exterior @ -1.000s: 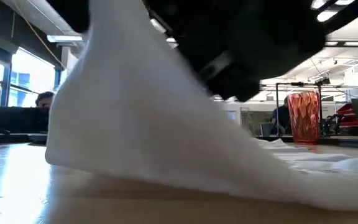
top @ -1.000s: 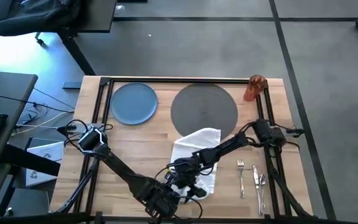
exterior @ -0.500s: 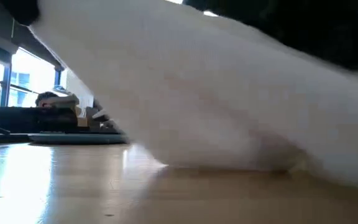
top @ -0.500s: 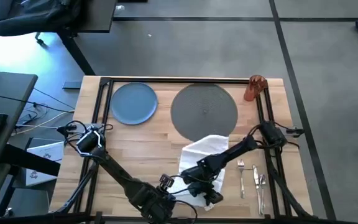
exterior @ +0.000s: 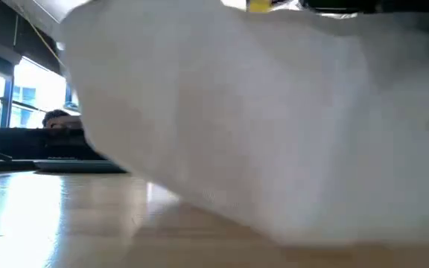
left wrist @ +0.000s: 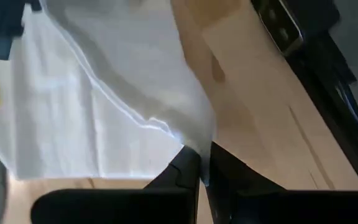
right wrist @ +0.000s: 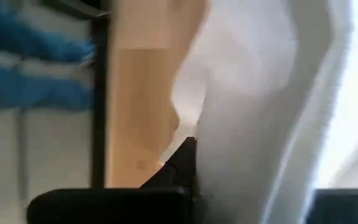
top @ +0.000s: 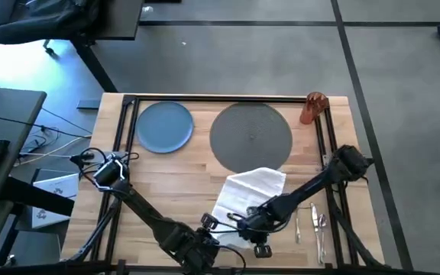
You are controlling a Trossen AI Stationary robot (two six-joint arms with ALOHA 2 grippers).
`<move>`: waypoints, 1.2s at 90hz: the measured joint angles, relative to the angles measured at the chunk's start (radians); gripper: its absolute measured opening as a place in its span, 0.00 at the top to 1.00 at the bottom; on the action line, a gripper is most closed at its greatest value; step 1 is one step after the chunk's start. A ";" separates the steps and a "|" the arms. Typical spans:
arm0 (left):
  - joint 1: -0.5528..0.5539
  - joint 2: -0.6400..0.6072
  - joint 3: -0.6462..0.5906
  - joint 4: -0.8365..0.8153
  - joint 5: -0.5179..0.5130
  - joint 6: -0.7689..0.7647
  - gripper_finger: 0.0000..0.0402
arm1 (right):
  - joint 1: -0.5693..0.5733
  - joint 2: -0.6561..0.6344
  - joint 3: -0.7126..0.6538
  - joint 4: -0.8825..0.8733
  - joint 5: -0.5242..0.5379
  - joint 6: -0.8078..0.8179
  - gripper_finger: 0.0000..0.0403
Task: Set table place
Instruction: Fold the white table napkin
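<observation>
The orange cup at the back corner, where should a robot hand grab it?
Probably around its side wall, partway up, coming in level from the table's open middle. The orange cup stands upright, and a black rail runs close beside it, so a sideways pinch seems safer than reaching down.

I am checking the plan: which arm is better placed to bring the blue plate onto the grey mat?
Left, probably: the blue plate lies on its side, beside the grey mat. Both grippers pinch the napkin now.

Overhead looks straight down; low and both wrist views pressed close against napkin (top: 243, 200)
</observation>
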 joint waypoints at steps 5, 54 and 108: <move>0.002 0.000 0.000 0.027 0.003 0.019 1.00 | 0.027 -0.008 0.000 0.001 0.040 0.052 1.00; 0.053 0.008 -0.121 0.239 0.239 0.036 0.88 | 0.100 0.093 0.000 0.049 0.074 0.232 1.00; 0.046 0.041 -0.121 0.287 0.244 -0.121 0.90 | 0.099 0.097 -0.005 0.045 0.075 0.262 1.00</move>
